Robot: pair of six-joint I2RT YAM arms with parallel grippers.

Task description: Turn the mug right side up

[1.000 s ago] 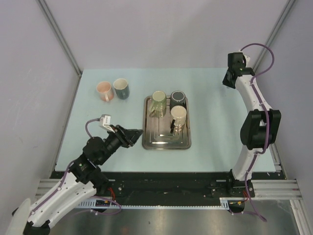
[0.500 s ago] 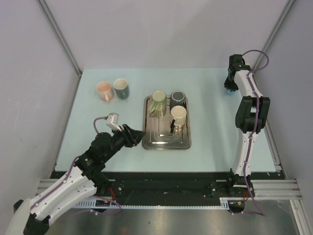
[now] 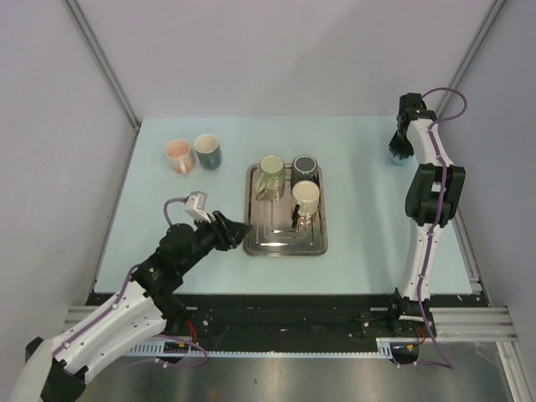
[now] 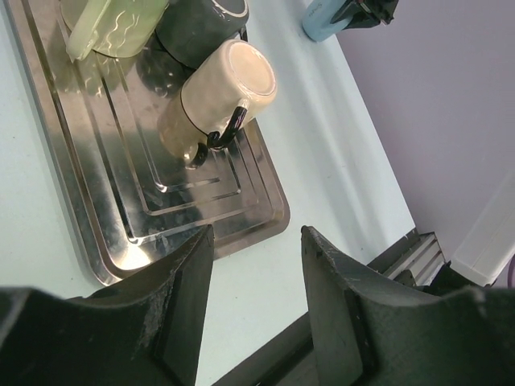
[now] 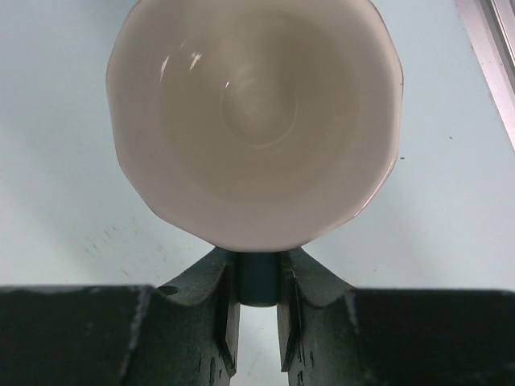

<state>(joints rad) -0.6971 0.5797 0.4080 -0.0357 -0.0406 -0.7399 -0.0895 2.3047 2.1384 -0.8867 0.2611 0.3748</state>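
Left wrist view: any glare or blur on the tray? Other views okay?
Left wrist: tray sharp, bright glare patch at its near corner, cream mug mirrored in the steel; left fingers dark and soft. Right wrist: blue mug fills the frame, small highlights inside. Top external: even light, no blown highlights, faint shadows.

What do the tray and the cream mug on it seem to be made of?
The tray looks like polished metal, probably stainless steel: it mirrors what stands on it. The cream mug is likely glazed ceramic: a glossy, faintly dimpled surface.
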